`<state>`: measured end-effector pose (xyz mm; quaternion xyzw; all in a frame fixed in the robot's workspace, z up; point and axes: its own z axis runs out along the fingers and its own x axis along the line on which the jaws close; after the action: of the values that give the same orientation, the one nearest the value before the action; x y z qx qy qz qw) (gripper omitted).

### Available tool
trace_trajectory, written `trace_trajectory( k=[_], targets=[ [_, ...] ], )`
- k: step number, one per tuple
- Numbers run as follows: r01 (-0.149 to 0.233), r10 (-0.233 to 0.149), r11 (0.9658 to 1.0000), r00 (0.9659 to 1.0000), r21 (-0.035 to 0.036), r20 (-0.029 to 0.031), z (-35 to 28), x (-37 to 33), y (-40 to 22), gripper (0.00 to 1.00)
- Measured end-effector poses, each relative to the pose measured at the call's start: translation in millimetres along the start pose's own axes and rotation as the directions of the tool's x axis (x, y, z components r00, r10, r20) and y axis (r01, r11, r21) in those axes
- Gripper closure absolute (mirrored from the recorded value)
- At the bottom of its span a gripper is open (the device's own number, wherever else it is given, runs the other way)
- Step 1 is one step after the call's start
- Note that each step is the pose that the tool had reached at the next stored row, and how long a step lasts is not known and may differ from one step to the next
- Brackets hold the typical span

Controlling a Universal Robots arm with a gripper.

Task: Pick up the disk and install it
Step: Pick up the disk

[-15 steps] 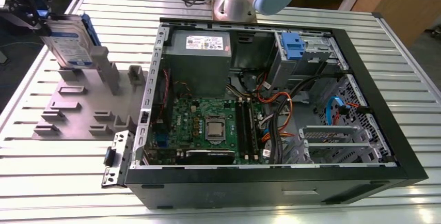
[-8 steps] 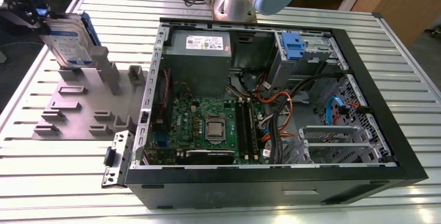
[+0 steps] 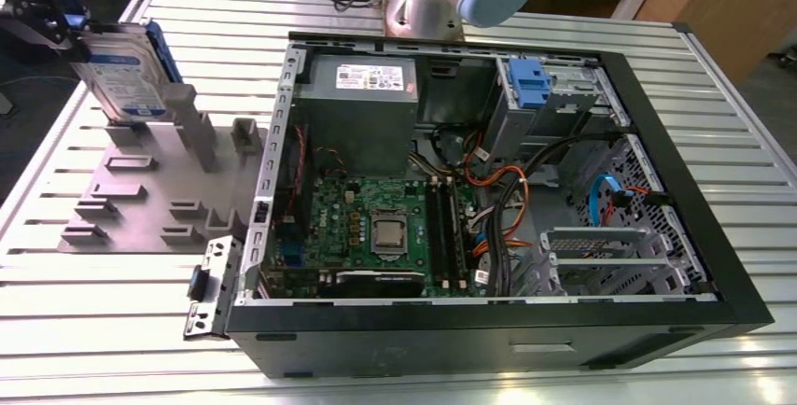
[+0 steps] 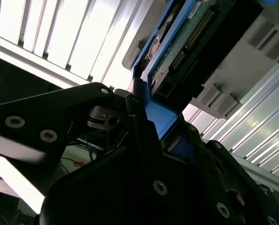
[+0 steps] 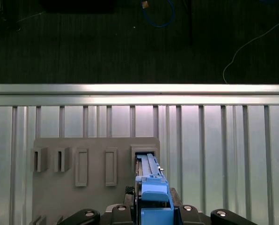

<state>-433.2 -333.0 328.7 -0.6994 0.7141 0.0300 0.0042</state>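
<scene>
Silver disk (image 3: pixel 125 74) in its blue carrier stands upright on edge at 10 o'clock in the exterior view. Its lower edge meets the end slot of the grey rack (image 3: pixel 149 200) on the table (image 3: pixel 112 330). I cannot tell whether it sits in the slot or hangs just above it. In the first wrist view the disk is edge-on, in line with that slot.

The gripper (image 4: pixel 158 122) sits on the disk's upper end, at 11 o'clock of it in the exterior view. In the second wrist view its fingers (image 4: pixel 135 105) flank the carrier on both sides, pinching it.

Progress, judged: the grasp is made and the pick-up is at its start. The install is not done. The disk is outside the open case (image 3: pixel 498 335) and well apart from it; the case lies toward 4 o'clock of the disk.
</scene>
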Motion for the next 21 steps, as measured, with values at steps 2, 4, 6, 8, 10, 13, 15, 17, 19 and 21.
trace_trajectory(
  k=[2,4,6,8,10,13,15,17,19,21],
  targets=[
    [0.000,0.000,1.0000,1.0000,0.0000,0.0000,-0.5,0.0,0.0,0.64],
    [0.000,0.000,1.0000,1.0000,-0.0001,-0.0001,-1.2,-0.1,0.0,0.64],
    [0.000,0.000,1.0000,1.0000,-0.0001,0.0000,-2.0,-0.1,0.1,0.64],
    [0.000,0.000,1.0000,1.0000,0.0000,0.0000,-2.9,-0.1,0.1,0.64],
    [0.000,0.000,1.0000,1.0000,0.0000,0.0000,-3.8,-0.2,0.1,0.64],
    [0.000,0.000,1.0000,1.0000,0.0000,0.0000,-5.3,-0.3,0.2,0.64],
    [0.000,0.000,1.0000,1.0000,0.0000,0.0000,-6.2,-0.3,0.2,0.64],
    [0.000,0.000,1.0000,1.0000,0.0000,0.0000,-7.1,-0.4,0.3,0.64],
    [0.000,0.000,1.0000,1.0000,0.0000,0.0000,-8.1,-0.4,0.3,0.64],
    [0.000,0.000,1.0000,1.0000,0.0001,0.0000,-9.1,-0.4,0.3,0.64]
  ],
)
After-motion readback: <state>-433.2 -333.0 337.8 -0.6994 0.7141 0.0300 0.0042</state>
